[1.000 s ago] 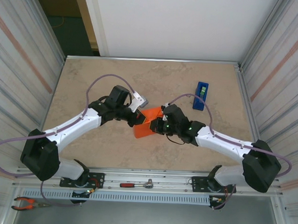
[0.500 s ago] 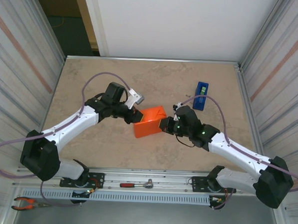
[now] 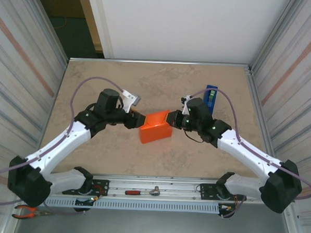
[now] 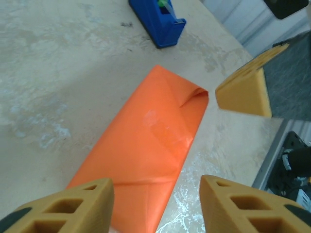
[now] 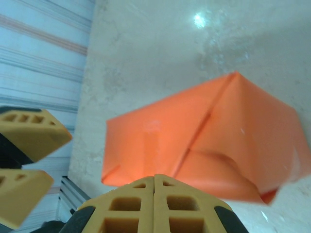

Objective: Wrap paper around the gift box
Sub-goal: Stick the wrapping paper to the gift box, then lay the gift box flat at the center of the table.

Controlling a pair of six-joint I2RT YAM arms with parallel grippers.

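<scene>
The gift box lies mid-table as a squarish parcel wrapped in the bright orange paper (image 3: 156,127) (image 4: 146,141) (image 5: 194,136); the box itself is hidden under the folds. My left gripper (image 3: 136,119) (image 4: 154,187) stands open just off the parcel's left end, its tan fingers (image 4: 73,204) straddling that end without touching it. At the parcel's right end my right gripper (image 3: 172,119) (image 5: 154,177) is shut with nothing between its pads, its tip close to the paper. A folded flap stands slightly raised on that right end.
A blue tape dispenser (image 3: 209,99) (image 4: 158,19) stands behind the right arm, towards the back right. Corrugated walls close in both sides of the table. A ratchet wrench (image 3: 143,191) lies on the front rail and pliers (image 3: 28,211) at the lower left.
My left gripper has opened and drawn back leftward off the parcel. The right gripper, still shut, has pulled back to the right. The parcel now lies released on the table.
</scene>
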